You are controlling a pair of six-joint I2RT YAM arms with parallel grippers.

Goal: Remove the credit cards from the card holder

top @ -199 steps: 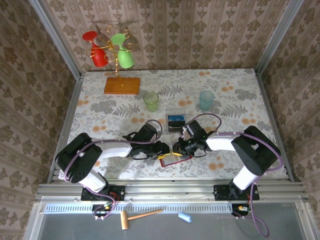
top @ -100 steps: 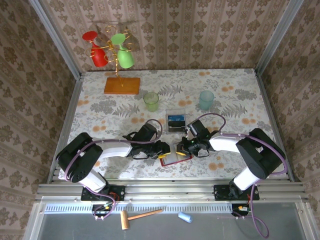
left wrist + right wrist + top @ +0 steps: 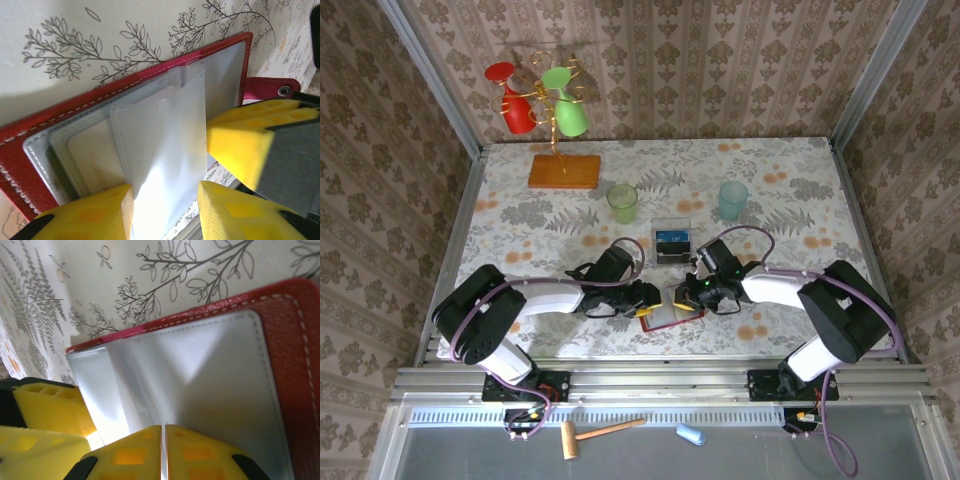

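**Where the Two Claws Meet, the Wallet Lies Half Hidden**

Because both grippers crowd over it in the top view, the red card holder (image 3: 672,318) at lower centre shows little more than its near edge and a pale strip of pocket. From the left wrist it lies open on the floral table (image 3: 520,230) with its clear sleeves fanned. One pale card (image 3: 92,160) sits in a pocket, its lettering too faint to read. The snap tab (image 3: 270,87) juts out at the right edge.

Both arms reach low and inward from the bottom corners, forearms nearly flat, tips facing each other over the wallet. The left gripper (image 3: 650,298) has its yellow jaws apart, and a clear sleeve runs down into the gap unclamped. The right gripper (image 3: 682,296) has its fingertips pressed together at the sleeves' edge. Whether a leaf of plastic is caught between them cannot be told.

Blue and dark credit cards (image 3: 671,242) lie just above the wallet. Farther up stand a green cup (image 3: 622,203) and a teal cup (image 3: 733,200). A cup tree on an orange wooden base (image 3: 564,171) occupies the upper left.
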